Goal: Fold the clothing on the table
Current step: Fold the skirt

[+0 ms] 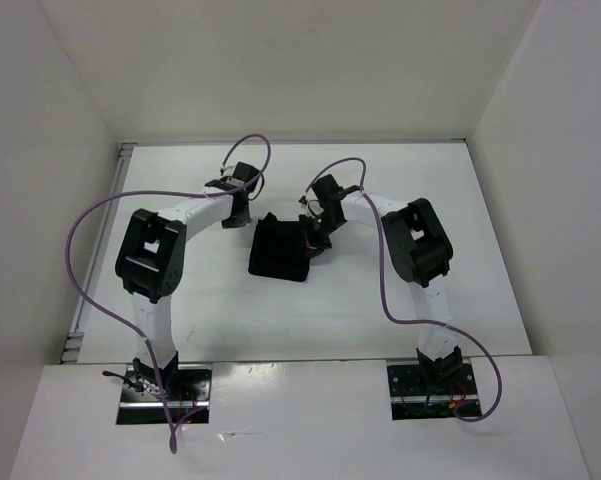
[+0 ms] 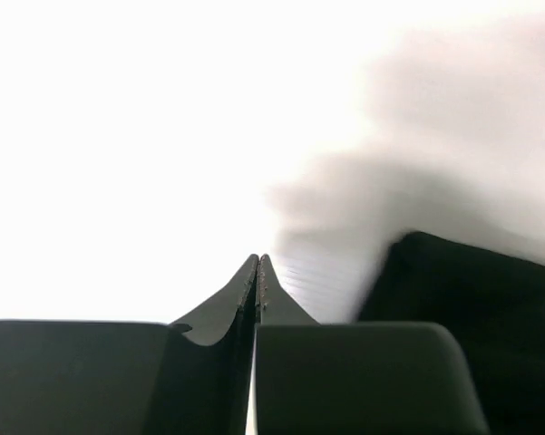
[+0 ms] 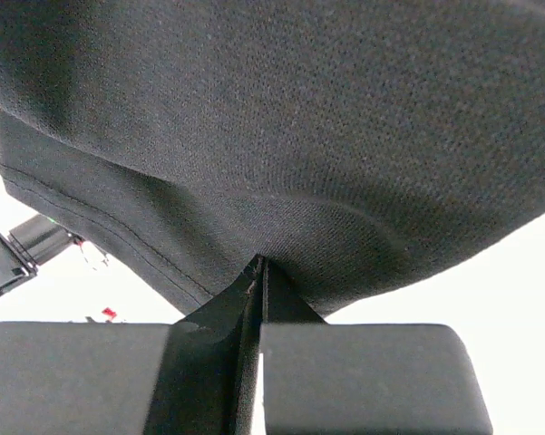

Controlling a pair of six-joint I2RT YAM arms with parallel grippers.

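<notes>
One piece of black clothing near the middle of the white table, a bit closer to the far edge than to the near edge. Well away from all four corners. Bunched into a small dark shape, not spread out flat, with one part sticking up on the side toward the left edge.

Left gripper just beside the clothing, on the side toward the left edge and a little nearer the far edge. Jaws pressed tight together with nothing between them. Tips over bare white table. No touching: a strip of white between the tips and the soft black cloth.

Right gripper at the other side of the clothing, the side toward the right edge. Jaws squeezed together on a pinch of the cloth. Puckered right at the meeting of the two tips. Seen from the right wrist, black cloth all across the top, with a stitched hem running down on the left. Amount of cloth between the tips: hard to tell.

Tall white walls along the left, far and right edges of the table.
</notes>
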